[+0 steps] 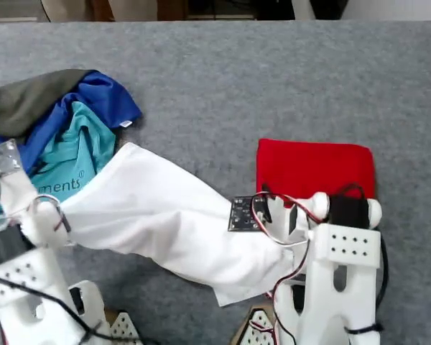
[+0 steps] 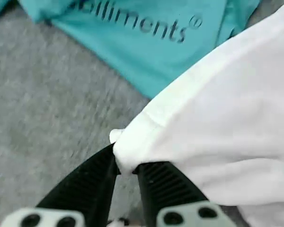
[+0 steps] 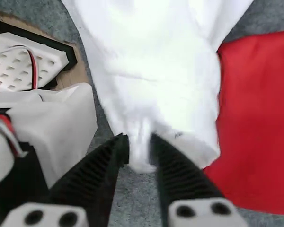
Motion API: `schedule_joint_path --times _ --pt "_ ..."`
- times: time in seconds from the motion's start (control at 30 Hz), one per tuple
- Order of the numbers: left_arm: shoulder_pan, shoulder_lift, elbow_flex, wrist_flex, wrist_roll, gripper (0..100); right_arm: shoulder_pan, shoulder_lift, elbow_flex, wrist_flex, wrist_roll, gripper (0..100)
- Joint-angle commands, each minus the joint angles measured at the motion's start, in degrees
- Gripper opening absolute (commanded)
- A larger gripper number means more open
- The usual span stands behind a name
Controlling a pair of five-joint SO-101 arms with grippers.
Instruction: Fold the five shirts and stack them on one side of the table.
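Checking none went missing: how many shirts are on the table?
5: red shirt folded at right; white shirt spread across the middle; teal shirt, blue shirt and grey shirt heaped at left.

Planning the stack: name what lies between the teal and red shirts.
High view: the white shirt beside the teal shirt, stretching right up to the red shirt.

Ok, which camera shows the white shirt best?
The high view: nearly the whole white shirt shows, stretched across the table. The left wrist view shows one edge pinched in the left gripper; the right wrist view, another edge in the right gripper.
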Motion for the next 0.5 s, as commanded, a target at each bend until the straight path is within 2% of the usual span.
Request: schedule_joint_path --times 0.0,0.13,0.3,0.4,0.47 --pt "4.6 -2.3 4.4 -8.1 3.6 2 0.7 -1.5 -2.3 1.3 -0.6 22.7" --pt "9.1 4.2 3.3 -11.8 5.9 2 0.7 -0.2 -3.2 1.3 -0.6 21.3" --pt "9.7 18.4 -5.4 -13.5 9.8 2 0.4 0.9 -3.1 1.3 -0.7 15.0" --pt "9.7 27.6 -10.6 -15.5 11.4 2 -5.1 1.0 -2.5 1.4 -4.1 10.0" --pt "9.7 33.5 -13.7 -16.9 12.3 2 -12.7 1.1 -0.4 1.4 -8.7 10.7"
